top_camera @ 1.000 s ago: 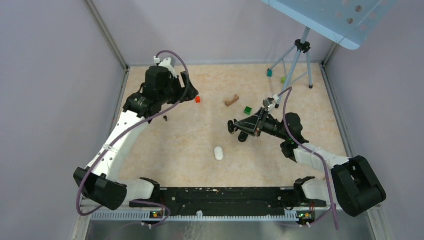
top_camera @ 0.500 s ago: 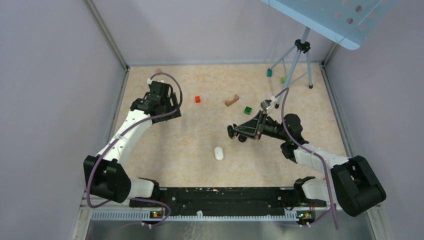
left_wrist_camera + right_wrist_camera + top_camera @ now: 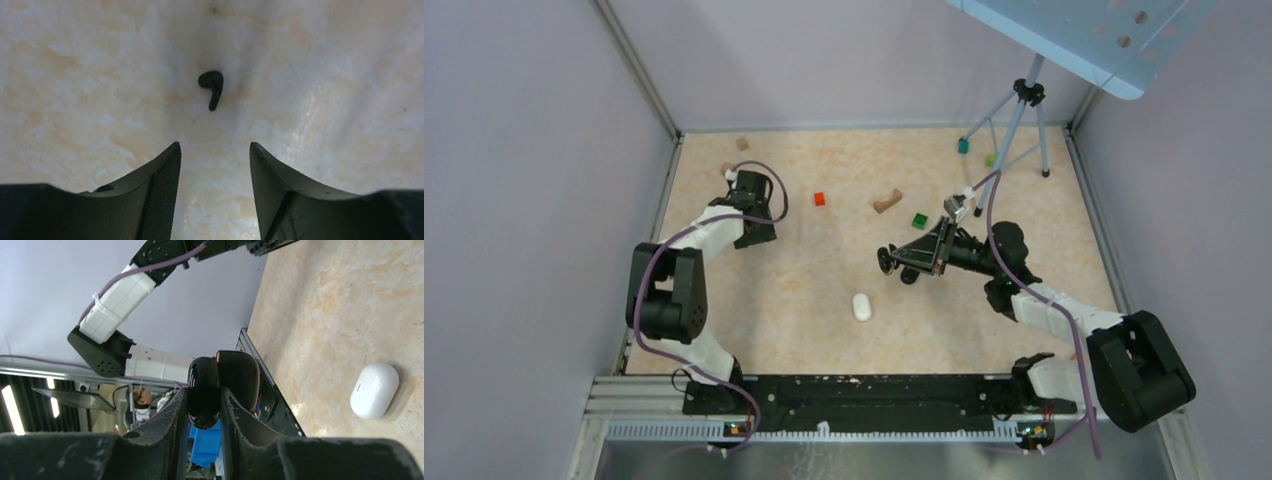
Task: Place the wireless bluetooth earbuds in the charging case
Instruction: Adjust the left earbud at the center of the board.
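Note:
A small black earbud (image 3: pixel 212 85) lies on the marbled table, just ahead of my left gripper (image 3: pixel 213 145). That gripper points down at the table, open, with nothing between its fingers. In the top view the left gripper (image 3: pixel 754 232) is at the back left and covers the earbud. My right gripper (image 3: pixel 205 392) is shut on a glossy black charging case (image 3: pixel 239 372), which shows as two rounded halves side by side. In the top view the right gripper (image 3: pixel 894 262) holds the case above the middle of the table.
A white oval case (image 3: pixel 861 306) lies near the table's centre front, also visible in the right wrist view (image 3: pixel 374 390). A red block (image 3: pixel 819 198), a brown piece (image 3: pixel 887 201) and a green block (image 3: pixel 920 220) sit further back. A tripod (image 3: pixel 1024 110) stands back right.
My left arm has swung left from the back centre and folded down over the earbud. The right arm, with the case in it, has barely moved.

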Available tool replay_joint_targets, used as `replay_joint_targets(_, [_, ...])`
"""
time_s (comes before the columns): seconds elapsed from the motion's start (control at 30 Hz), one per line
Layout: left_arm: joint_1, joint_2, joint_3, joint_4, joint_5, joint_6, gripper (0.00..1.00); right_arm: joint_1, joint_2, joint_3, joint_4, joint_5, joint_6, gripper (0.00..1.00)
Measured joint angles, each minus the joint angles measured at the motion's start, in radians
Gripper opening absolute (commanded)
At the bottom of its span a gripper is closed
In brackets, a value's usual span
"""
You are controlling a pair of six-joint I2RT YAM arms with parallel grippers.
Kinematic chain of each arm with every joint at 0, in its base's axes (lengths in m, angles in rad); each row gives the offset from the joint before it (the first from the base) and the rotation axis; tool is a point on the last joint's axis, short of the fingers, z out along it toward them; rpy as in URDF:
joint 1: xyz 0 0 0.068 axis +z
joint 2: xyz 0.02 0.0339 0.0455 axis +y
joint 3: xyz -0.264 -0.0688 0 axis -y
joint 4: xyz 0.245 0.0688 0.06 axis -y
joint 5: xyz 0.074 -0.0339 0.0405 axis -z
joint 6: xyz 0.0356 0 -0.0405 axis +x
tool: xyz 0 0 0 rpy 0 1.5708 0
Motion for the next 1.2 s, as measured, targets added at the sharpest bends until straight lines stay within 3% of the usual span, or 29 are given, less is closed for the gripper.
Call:
replay_joint_targets(0.13, [0.01,0.129,0.092,0.027,-0.008,0.027,0.56,0.0,0.018,0.026,-0.013,0.0,0.0,0.0])
replay_joint_targets(0.33, [0.058,0.21,0.18,0.039,0.0,0.044,0.45,0.0,0.038,0.064,-0.013,-0.001,0.0,0.0])
replay_joint_targets(0.43, [0.085,0.251,0.214,0.039,0.018,0.048,0.45,0.0,0.038,0.064,-0.013,-0.001,0.0,0.0])
replay_joint_targets(0.77, [0.098,0.267,0.21,-0.005,0.101,0.049,0.39,0.0,0.07,0.064,0.009,-0.002,0.006,0.0])
replay_joint_targets(1.2, [0.097,0.27,0.215,-0.009,0.143,0.069,0.48,0.0,0.088,0.064,0.022,-0.004,0.012,0.0])
